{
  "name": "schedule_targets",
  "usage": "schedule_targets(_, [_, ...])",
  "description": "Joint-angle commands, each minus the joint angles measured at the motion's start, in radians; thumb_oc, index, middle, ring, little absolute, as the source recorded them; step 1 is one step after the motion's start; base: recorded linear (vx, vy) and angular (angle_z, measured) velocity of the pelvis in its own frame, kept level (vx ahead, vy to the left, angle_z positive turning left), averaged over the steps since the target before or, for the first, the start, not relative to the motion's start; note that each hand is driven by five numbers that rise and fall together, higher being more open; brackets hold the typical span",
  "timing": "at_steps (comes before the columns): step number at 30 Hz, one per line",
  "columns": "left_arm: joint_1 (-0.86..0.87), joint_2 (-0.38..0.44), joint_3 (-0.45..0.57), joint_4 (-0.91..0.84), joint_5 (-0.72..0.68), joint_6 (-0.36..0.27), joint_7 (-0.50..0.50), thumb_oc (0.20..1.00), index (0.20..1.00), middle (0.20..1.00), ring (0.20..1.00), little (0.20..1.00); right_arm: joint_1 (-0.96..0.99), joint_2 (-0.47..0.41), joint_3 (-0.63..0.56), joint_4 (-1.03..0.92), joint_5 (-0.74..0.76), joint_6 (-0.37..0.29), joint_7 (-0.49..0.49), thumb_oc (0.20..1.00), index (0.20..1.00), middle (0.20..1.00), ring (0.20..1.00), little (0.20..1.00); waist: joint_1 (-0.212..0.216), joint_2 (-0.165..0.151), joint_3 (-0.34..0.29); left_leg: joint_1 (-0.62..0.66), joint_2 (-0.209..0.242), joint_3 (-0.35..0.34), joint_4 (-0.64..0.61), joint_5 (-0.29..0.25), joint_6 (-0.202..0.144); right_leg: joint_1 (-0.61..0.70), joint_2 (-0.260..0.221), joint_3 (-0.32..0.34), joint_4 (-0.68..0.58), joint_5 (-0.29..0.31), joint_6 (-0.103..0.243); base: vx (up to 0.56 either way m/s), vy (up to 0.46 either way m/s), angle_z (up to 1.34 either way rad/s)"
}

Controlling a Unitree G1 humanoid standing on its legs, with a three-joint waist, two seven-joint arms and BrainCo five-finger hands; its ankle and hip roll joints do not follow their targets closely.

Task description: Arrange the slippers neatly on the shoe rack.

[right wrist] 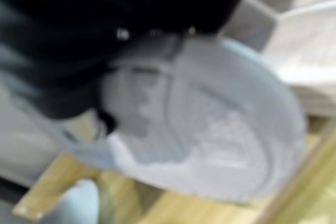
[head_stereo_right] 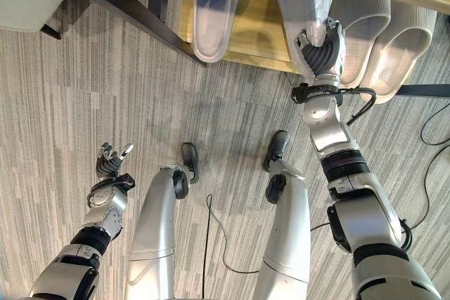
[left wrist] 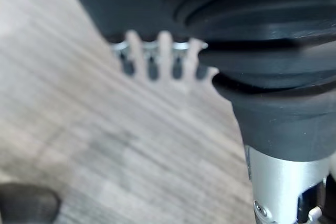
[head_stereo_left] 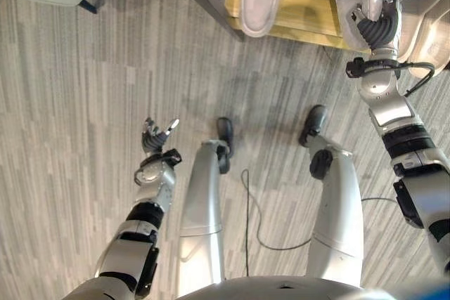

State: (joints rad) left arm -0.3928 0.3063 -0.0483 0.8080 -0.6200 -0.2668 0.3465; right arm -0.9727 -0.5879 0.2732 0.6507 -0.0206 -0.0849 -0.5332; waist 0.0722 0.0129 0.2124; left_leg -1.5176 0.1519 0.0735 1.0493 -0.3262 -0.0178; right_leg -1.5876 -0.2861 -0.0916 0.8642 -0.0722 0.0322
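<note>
since the right hand (head_stereo_right: 322, 47) at one o'clock grips a grey slipper (head_stereo_right: 299, 5) to seat it on the shoe rack (head_stereo_right: 256, 29), the left hand (head_stereo_right: 110, 163) idles released at eight o'clock.

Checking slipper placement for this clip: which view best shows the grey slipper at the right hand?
The right eye view: the grey slipper lies on the shoe rack with the right hand at its heel. The left eye view crops it; the right wrist view shows it close but blurred.
</note>
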Motion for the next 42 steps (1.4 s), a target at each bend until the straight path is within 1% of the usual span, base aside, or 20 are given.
schedule_targets(1, [0.037,0.064,-0.010,0.028,-0.015,-0.017,-0.018,1.000,1.000,1.000,1.000,1.000,-0.040,-0.024,0.022,-0.010,0.056,-0.024,-0.005,0.592,0.592,0.592,0.592,0.592,0.000,0.002,-0.025,-0.022,-0.004,-0.023,-0.152,0.136,0.044,0.074,-0.045,0.024,-0.017,-0.004,0.046,0.02,0.076,0.01])
schedule_targets(2, [0.034,0.080,-0.026,0.022,-0.004,-0.013,-0.019,1.000,1.000,1.000,1.000,1.000,-0.099,-0.025,0.057,0.022,0.088,-0.016,0.009,1.000,1.000,1.000,1.000,1.000,0.009,0.003,-0.029,-0.021,-0.007,-0.021,-0.164,0.141,0.043,0.078,-0.049,0.021,-0.026,-0.003,0.048,0.03,0.108,0.05])
schedule_targets(3, [0.027,0.079,-0.035,0.055,0.016,0.001,-0.024,1.000,1.000,1.000,1.000,1.000,-0.126,-0.002,0.085,0.001,0.043,0.006,0.009,1.000,1.000,1.000,1.000,1.000,0.004,0.003,-0.027,-0.016,-0.008,-0.014,-0.179,0.145,0.041,0.082,-0.049,0.019,-0.035,-0.005,0.048,0.03,0.093,0.07])
schedule_targets(4, [0.027,0.079,-0.036,0.055,0.016,0.001,-0.024,1.000,1.000,1.000,1.000,1.000,-0.126,-0.002,0.085,0.001,0.043,0.006,0.009,1.000,1.000,1.000,1.000,1.000,0.004,0.003,-0.027,-0.016,-0.008,-0.014,-0.179,0.145,0.041,0.082,-0.049,0.019,-0.035,-0.005,0.048,0.02,0.065,0.05])
schedule_targets(6, [0.028,0.066,-0.032,0.059,0.029,0.006,-0.024,1.000,1.000,1.000,1.000,1.000,-0.101,0.009,0.073,-0.046,-0.039,0.027,-0.009,1.000,1.000,1.000,1.000,1.000,0.001,0.005,-0.030,-0.016,-0.012,-0.014,-0.182,0.145,0.042,0.084,-0.048,0.018,-0.034,-0.009,0.046,0.00,0.000,0.00])
schedule_targets(7, [0.029,0.059,-0.032,0.057,0.042,0.005,-0.024,1.000,1.000,1.000,1.000,1.000,-0.068,0.019,0.049,-0.070,-0.075,0.035,-0.022,1.000,1.000,1.000,1.000,1.000,0.001,0.008,-0.034,-0.015,-0.015,-0.016,-0.186,0.146,0.043,0.085,-0.047,0.019,-0.035,-0.008,0.047,0.00,0.000,0.00])
schedule_targets(15, [0.031,0.054,-0.029,0.045,0.094,0.005,-0.015,1.000,1.000,1.000,1.000,1.000,0.086,0.070,-0.035,-0.120,-0.101,0.022,-0.033,1.000,1.000,1.000,1.000,1.000,-0.008,0.007,-0.038,-0.005,-0.022,-0.019,-0.212,0.155,0.042,0.097,-0.043,0.017,-0.057,0.004,0.055,0.00,0.000,0.00])
schedule_targets(17, [0.034,0.046,-0.025,0.038,0.114,0.009,-0.007,1.000,1.000,1.000,1.000,1.000,0.210,0.117,-0.084,-0.157,-0.094,0.008,-0.036,1.000,1.000,1.000,1.000,1.000,-0.019,0.007,-0.043,0.000,-0.026,-0.019,-0.228,0.157,0.045,0.101,-0.040,0.018,-0.068,0.012,0.060,-0.02,0.018,-0.01])
schedule_targets(19, [0.048,0.038,-0.023,0.026,0.116,0.010,-0.002,1.000,1.000,1.000,1.000,1.000,0.271,0.144,-0.098,-0.187,-0.082,-0.002,-0.031,1.000,1.000,1.000,1.000,1.000,-0.024,0.007,-0.045,0.005,-0.026,-0.018,-0.236,0.159,0.046,0.108,-0.041,0.017,-0.077,0.017,0.063,-0.02,0.038,-0.05])
schedule_targets(21, [0.057,0.035,-0.016,0.019,0.118,0.012,-0.004,1.000,1.000,1.000,1.000,1.000,0.305,0.148,-0.089,-0.206,-0.095,-0.003,-0.012,1.000,1.000,1.000,1.000,1.000,-0.024,0.006,-0.045,0.009,-0.028,-0.018,-0.241,0.158,0.047,0.110,-0.045,0.016,-0.082,0.021,0.066,-0.02,0.052,0.00])
schedule_targets(24, [0.052,0.036,-0.015,0.031,0.123,0.008,-0.007,1.000,1.000,1.000,1.000,1.000,0.287,0.134,-0.056,-0.204,-0.136,0.013,0.008,1.000,1.000,1.000,1.000,1.000,-0.022,0.003,-0.046,0.008,-0.037,-0.024,-0.267,0.173,0.048,0.114,-0.053,0.017,-0.104,0.033,0.074,-0.02,0.055,0.04])
schedule_targets(28, [0.051,0.043,-0.018,0.038,0.123,0.006,-0.007,1.000,1.000,1.000,1.000,1.000,0.251,0.116,-0.054,-0.184,-0.148,0.022,0.000,1.000,1.000,1.000,1.000,1.000,-0.014,-0.001,-0.047,0.006,-0.044,-0.027,-0.285,0.182,0.049,0.114,-0.059,0.015,-0.116,0.036,0.077,-0.01,0.018,0.06])
schedule_targets(32, [0.056,0.050,-0.013,0.048,0.127,0.004,-0.008,1.000,1.000,1.000,1.000,1.000,0.186,0.075,-0.033,-0.148,-0.209,0.054,-0.007,1.000,1.000,1.000,1.000,1.000,-0.002,0.000,-0.055,-0.010,-0.053,-0.030,-0.267,0.181,0.052,0.092,-0.061,0.024,-0.090,0.032,0.074,0.02,0.015,0.03])
schedule_targets(36, [0.059,0.055,-0.020,0.058,0.130,-0.001,-0.009,1.000,1.000,1.000,1.000,1.000,0.116,0.067,-0.031,-0.092,-0.197,0.062,-0.030,1.000,1.000,1.000,1.000,1.000,0.012,0.004,-0.058,-0.020,-0.052,-0.031,-0.258,0.180,0.052,0.079,-0.064,0.030,-0.081,0.030,0.073,0.03,0.024,0.04])
schedule_targets(39, [0.056,0.064,-0.036,0.063,0.140,-0.001,-0.011,1.000,1.000,1.000,1.000,1.000,0.066,0.064,-0.009,-0.042,-0.161,0.063,-0.021,1.000,1.000,1.000,1.000,1.000,0.020,0.007,-0.055,-0.022,-0.050,-0.027,-0.253,0.179,0.051,0.076,-0.065,0.032,-0.079,0.027,0.071,0.01,0.005,0.00])
schedule_targets(42, [0.049,0.069,-0.057,0.069,0.166,0.005,-0.013,1.000,1.000,1.000,1.000,1.000,0.059,0.083,0.002,-0.035,-0.136,0.058,-0.005,1.000,1.000,1.000,1.000,1.000,0.017,0.010,-0.057,-0.023,-0.050,-0.027,-0.243,0.175,0.051,0.073,-0.063,0.033,-0.071,0.023,0.069,0.02,0.007,0.01])
